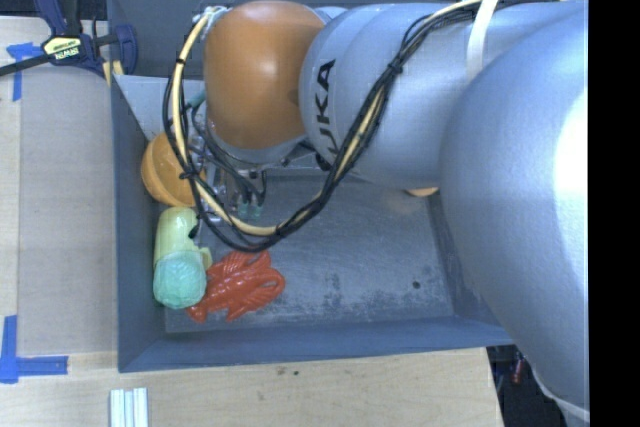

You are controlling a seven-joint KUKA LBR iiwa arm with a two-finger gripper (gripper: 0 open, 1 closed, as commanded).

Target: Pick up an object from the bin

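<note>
Nearest me is the front wall of the grey bin [300,340], running across the lower part of the frame. Just behind it, in the lower left corner of the bin, lies a red toy [240,285] with legs, something like a lobster. Its left side touches a pale green tube [178,265], which lies lengthwise along the left wall. The tube's lower end is a knobbly mint colour and its upper end is smoother and yellowish.

Further back, against the same left wall, sits an orange ball [158,173], partly hidden by the robot's cables [300,210]. The floor to the right of these three things is bare and scuffed. A small tan thing [420,193] peeks out from under the arm, right of centre.

The gripper [238,195] hangs low at centre left of the frame. It is just right of the ball and just above the tube's yellowish end. These are the two things closest to it, with the red toy a little nearer to me. The wrist and looping cables cover the gripper, so I cannot tell whether it is wide, narrow or holding anything.

Above it bulges the orange cover [255,70] of the wrist. From there the thick grey arm [480,105] sweeps off to the right edge, hiding much of the bin's far wall.
</note>
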